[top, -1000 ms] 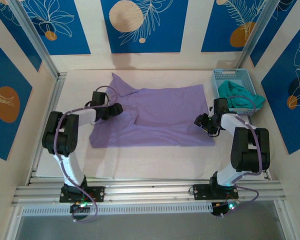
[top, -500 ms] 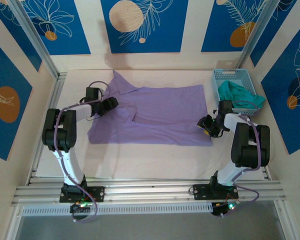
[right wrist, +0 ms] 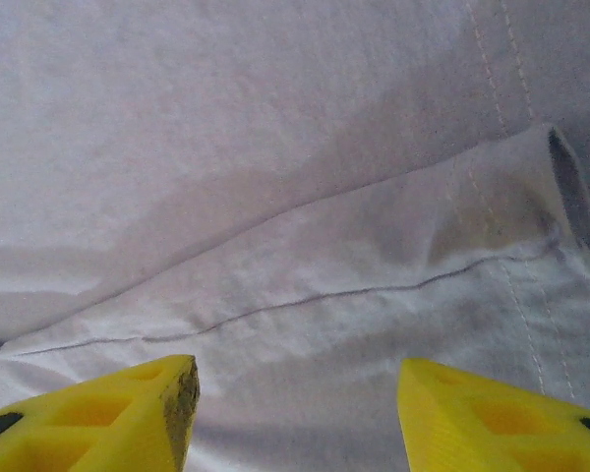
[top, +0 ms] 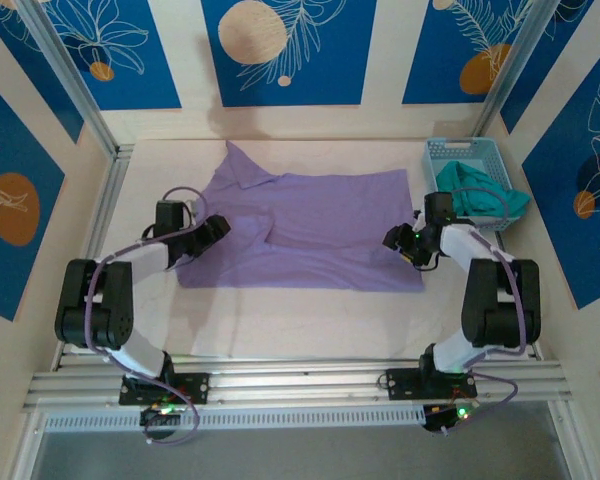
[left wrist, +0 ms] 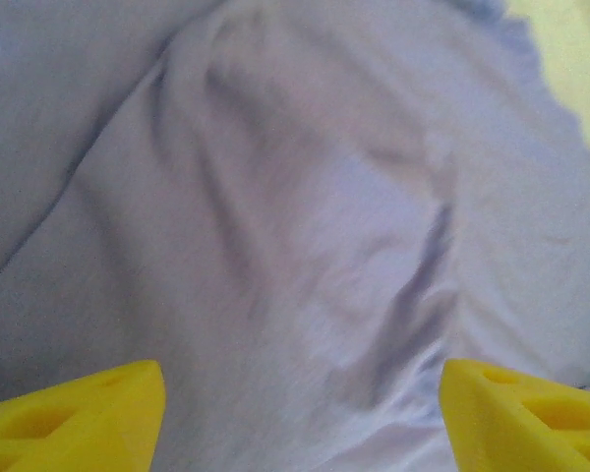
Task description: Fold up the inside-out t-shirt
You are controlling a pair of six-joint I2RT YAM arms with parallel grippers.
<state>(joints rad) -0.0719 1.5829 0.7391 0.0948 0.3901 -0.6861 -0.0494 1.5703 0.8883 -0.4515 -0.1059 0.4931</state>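
The inside-out t-shirt (top: 310,235) lies spread flat mid-surface (top: 280,320), so you have both side edges free for a fold. Left jaws are released over its left edge, yellow fingertips (left wrist: 88,413) apart with wrinkled cloth between them. Right jaws are released at the right edge, fingertips (right wrist: 128,413) to one side of a stitched hem (right wrist: 492,118), likely lining up pinch points. Teal garment (top: 480,195) sits in the blue basket (top: 440,150), out of your way. No readable print, tag or brand.

Matt, wrinkled lavender cloth t-shirt (top: 320,235); light-blue plastic basket (top: 458,144)
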